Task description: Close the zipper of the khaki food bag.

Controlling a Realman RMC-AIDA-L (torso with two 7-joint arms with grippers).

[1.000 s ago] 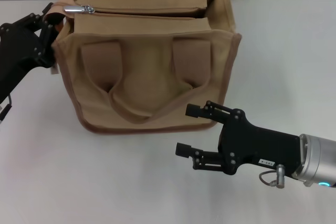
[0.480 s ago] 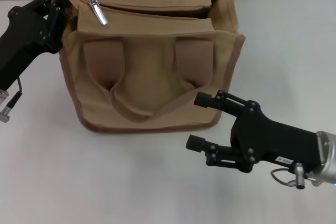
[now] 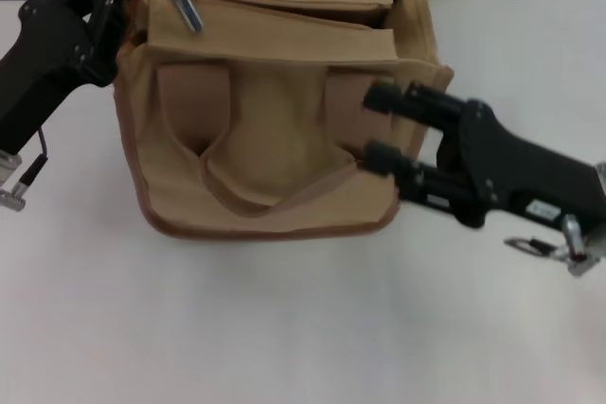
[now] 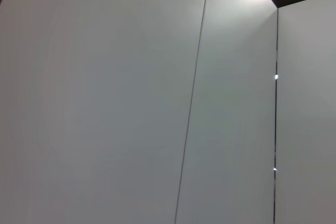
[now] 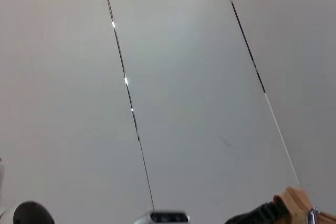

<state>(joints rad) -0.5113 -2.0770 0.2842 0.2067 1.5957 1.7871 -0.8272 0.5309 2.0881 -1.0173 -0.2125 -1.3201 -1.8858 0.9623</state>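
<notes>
Khaki food bag (image 3: 275, 130) stands on the white desk (image 3: 284, 328) in front of you, its front face with the handle loop (image 3: 248, 198) turned toward the head camera. Along its top runs the zipper (image 3: 284, 8), with the silver slider and pull tab (image 3: 187, 7) sitting near the bag's left end; to the right of the slider the track gapes, so you can see the 2 flaps apart and the top unclosed.

Your left tool (image 3: 106, 16) is at the bag's upper left corner, its fingers clenched on the fabric end of the bag just beside the slider. The bag leans a little, with that corner raised.

Your right tool (image 3: 383, 125) is at the bag's right front, in front of the right handle patch, its 2 fingers spread apart with nothing between them. One fingertip (image 3: 382, 97) lies over the upper part of the front panel and the other lower down, near the bag's right side.

Both wrist views give you only pale wall panels with dark seams (image 4: 191, 103); the right one catches a scrap of tan fabric at its edge.
</notes>
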